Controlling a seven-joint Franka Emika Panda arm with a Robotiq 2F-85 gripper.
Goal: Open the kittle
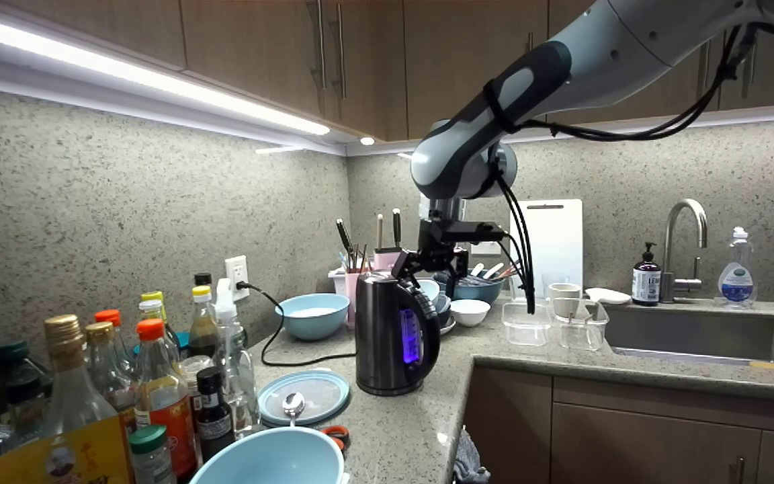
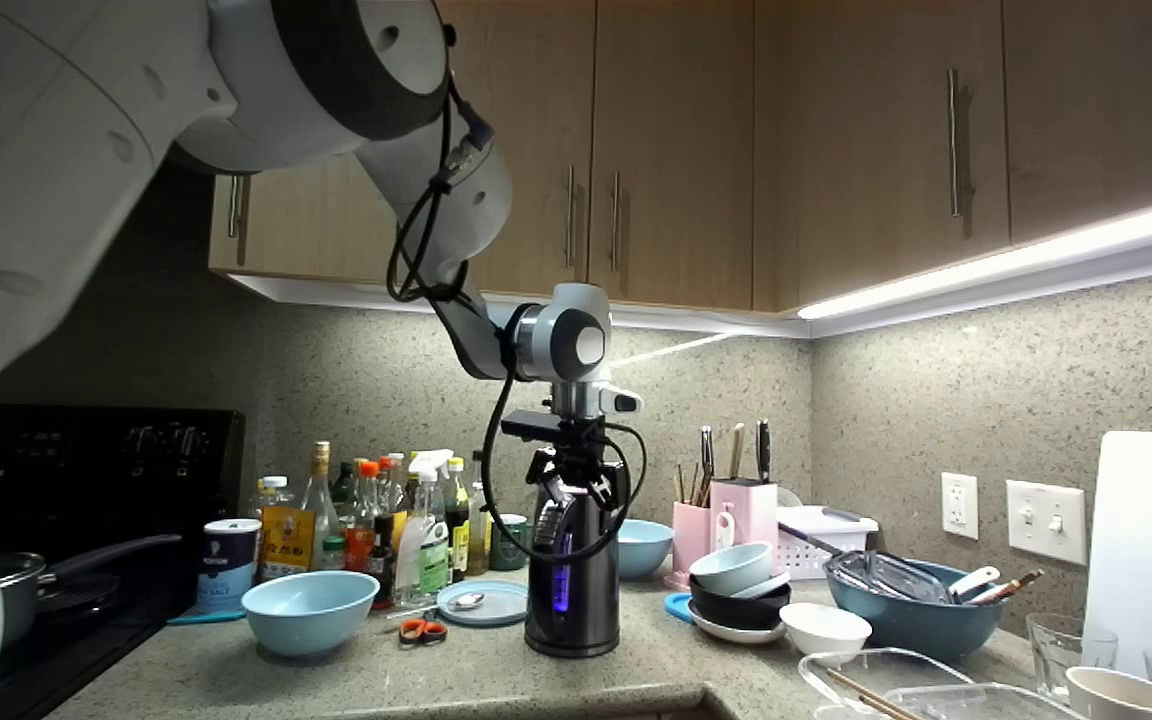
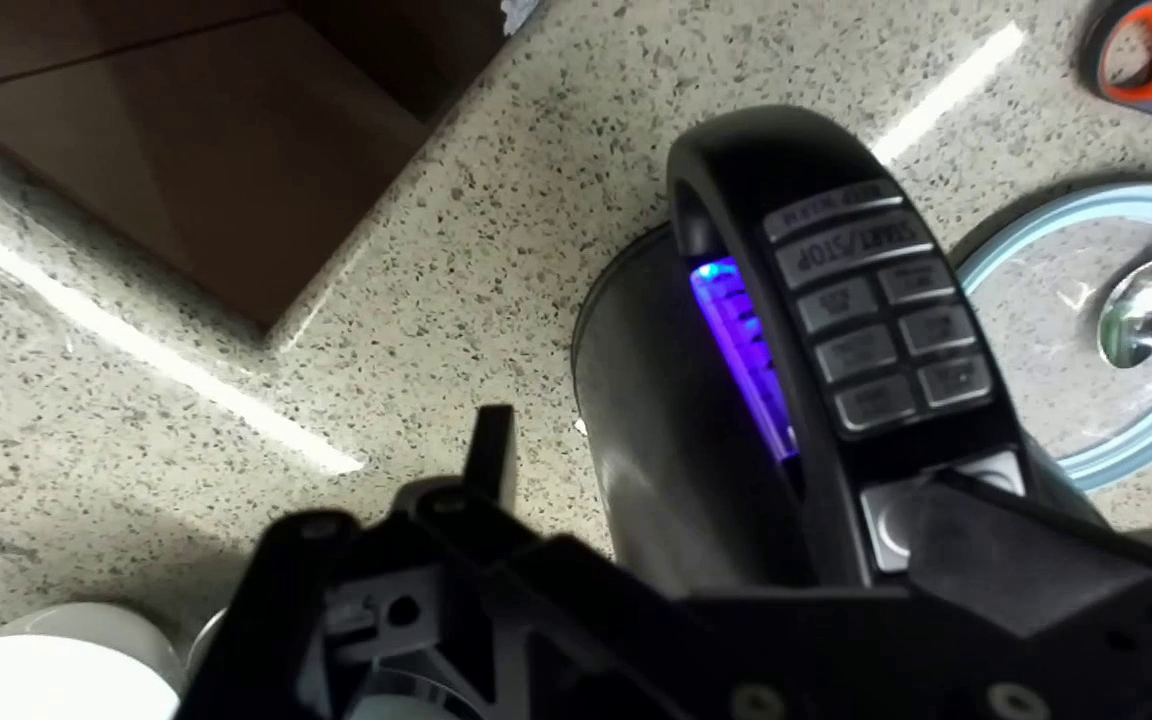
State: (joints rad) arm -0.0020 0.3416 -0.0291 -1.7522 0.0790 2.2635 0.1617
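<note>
Gripper (image 1: 426,274), its fingers apart, hangs at the top of the kettle (image 1: 380,336), upright at the centre of an exterior view. At lower right in the wrist view, one finger overlaps the kettle's silver button (image 3: 891,535); whether they touch, I cannot tell. Further right, a spoon (image 3: 1141,315) lies on a blue-rimmed lid (image 3: 1031,355).

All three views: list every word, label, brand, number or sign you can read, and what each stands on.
"START/STOP": the kettle's handle, wrist view.
"KEEP WARM", blurred: same handle.
"SALT": the blue-and-white canister.
"FRIGIDAIRE", small: the black stove.
"LEM", rest unclear: the dark pump bottle.
Too small or blurred: the six smaller buttons, marks on the lit gauge, the yellow label, the clear soap bottle's label, remaining bottle labels.
</note>
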